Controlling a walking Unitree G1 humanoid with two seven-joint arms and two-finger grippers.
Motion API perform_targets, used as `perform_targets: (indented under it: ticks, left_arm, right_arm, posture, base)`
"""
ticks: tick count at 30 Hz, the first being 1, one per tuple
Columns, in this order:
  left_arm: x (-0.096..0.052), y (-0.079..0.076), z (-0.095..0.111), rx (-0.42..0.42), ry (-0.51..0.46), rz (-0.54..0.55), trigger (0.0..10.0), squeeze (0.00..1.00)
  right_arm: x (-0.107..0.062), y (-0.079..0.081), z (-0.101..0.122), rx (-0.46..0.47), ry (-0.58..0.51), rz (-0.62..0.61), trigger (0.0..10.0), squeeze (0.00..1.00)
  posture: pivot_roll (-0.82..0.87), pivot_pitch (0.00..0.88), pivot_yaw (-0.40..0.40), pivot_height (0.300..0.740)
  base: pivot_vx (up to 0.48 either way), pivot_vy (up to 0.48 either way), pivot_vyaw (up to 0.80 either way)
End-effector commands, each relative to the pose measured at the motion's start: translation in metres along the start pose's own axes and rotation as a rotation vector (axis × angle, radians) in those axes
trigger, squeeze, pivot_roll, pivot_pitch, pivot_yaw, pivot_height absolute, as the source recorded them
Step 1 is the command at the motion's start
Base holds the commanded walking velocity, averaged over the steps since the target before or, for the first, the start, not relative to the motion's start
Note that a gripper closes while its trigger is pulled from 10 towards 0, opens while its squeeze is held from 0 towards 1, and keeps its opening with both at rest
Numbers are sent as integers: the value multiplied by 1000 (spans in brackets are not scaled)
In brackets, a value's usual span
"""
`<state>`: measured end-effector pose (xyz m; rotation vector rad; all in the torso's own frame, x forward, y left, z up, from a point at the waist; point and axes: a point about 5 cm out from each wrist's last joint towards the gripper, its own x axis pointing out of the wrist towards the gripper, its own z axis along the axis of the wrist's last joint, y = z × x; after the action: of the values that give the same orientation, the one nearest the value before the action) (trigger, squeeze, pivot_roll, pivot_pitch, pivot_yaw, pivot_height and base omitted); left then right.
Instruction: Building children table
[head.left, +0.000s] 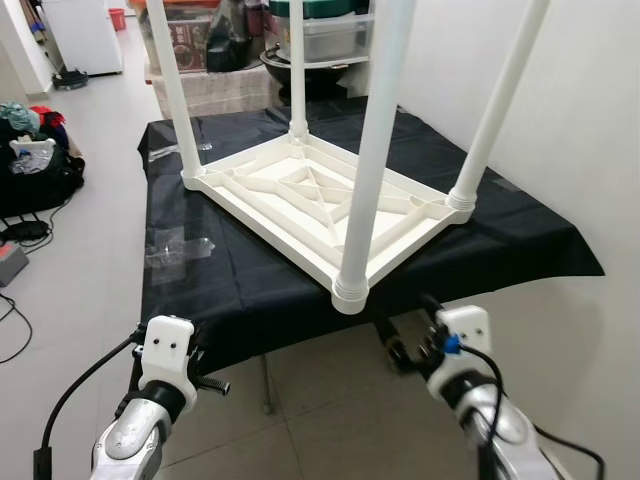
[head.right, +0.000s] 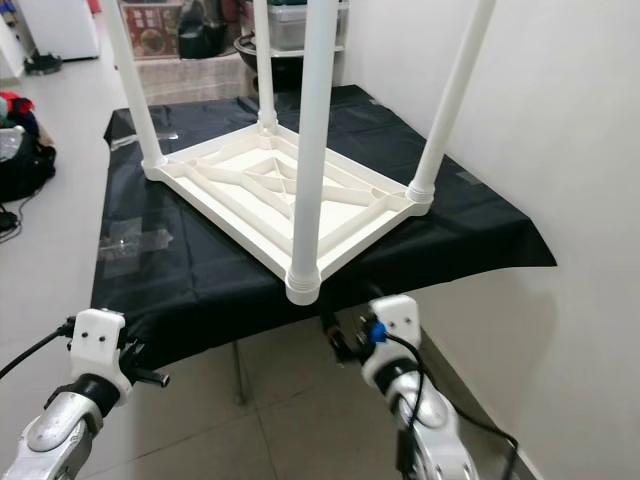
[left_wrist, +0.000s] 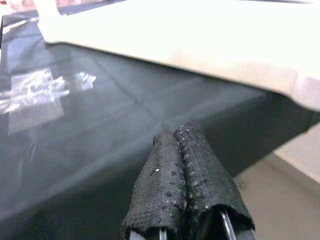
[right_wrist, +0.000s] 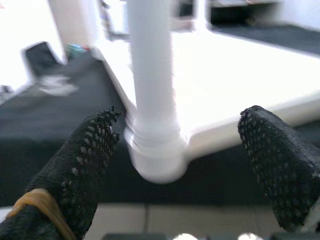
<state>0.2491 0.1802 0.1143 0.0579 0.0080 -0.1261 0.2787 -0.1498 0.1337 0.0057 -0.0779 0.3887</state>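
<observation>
Just beyond right end effector (right_wrist: 175, 165), upturned white table's (head.left: 300, 190) near leg (right_wrist: 150, 75), fingers spread

A table (head.left: 250, 285) draped in a black cloth (head.left: 520, 245) is seen on a pale tiled floor (head.left: 330, 410). An upturned white children's table (head.left: 320, 205), four legs pointing up, rests directly on the cloth. A clear plastic wrapper (head.left: 175, 248) lies flat on the cloth, beside the upturned table, toward the cloth's left edge. The upturned table's nearest corner (head.left: 350, 292) sits close to the cloth's front edge.

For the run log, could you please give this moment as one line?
table upside down on cloth, four legs in | left hand shut, idle | right hand open, facing near leg
</observation>
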Motion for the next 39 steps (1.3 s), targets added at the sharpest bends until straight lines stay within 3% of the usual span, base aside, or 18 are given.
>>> perform_targets:
  ticks: [1,4,9,11,18,20,21,22,23,24,33,39]
  left_arm:
    - [3,0,0,6,12,5,10000,0]
    - [12,0,6,-3,-5,-19,10000,0]
    - [16,3,15,-34,-24,-30,10000,0]
    - [15,6,24,-37,-52,-40,10000,0]
    - [9,6,39,-85,-96,-102,10000,0]
    - [5,-2,39,-75,-92,-163,10000,0]
    - [3,-6,38,-74,-89,-187,10000,0]
    - [1,-9,37,-72,-84,-207,10000,0]
    - [1,-9,37,-72,-84,-207,10000,0]
    - [-1,-11,37,-73,-85,-220,10000,0]
    - [-17,-15,43,-94,-91,-295,10000,0]
    - [-24,-19,49,-64,-111,-341,10000,0]
  right_arm:
    - [10,0,-1,-9,17,21,10000,0]
    - [38,4,5,-76,26,111,10000,0]
    - [53,12,11,-92,39,181,10000,0]
    - [65,14,17,-104,35,171,10000,0]
    - [76,5,28,-50,10,136,10000,0]
    - [77,3,27,-42,12,143,10000,0]
    - [75,3,26,-44,12,159,5882,0]
    - [75,3,26,-44,12,181,4235,0]
    - [75,3,26,-44,12,181,4235,0]
    - [72,0,24,-43,15,196,0,0]
    - [62,-28,31,-66,24,173,0,0]
    - [70,-14,34,-99,48,141,0,0]
  posture:
    - [-140,35,-14,740]
    - [-141,50,-28,740]
    - [-133,41,-36,740]
    - [-117,52,-39,740]
    - [-99,70,-40,740]
    - [-101,76,-34,740]
    - [-101,79,-29,740]
    - [-99,80,-31,740]
    - [-99,80,-31,740]
    - [-90,85,-34,740]
    - [-84,143,-33,740]
    - [-80,187,-41,740]
  base:
    - [0,0,0]
    - [0,0,0]
    - [0,0,0]
    - [0,0,0]
    - [0,0,0]
    - [0,0,0]
    - [0,0,0]
    - [0,0,0]
    - [0,0,0]
    - [0,0,0]
    - [0,0,0]
    - [0,0,0]
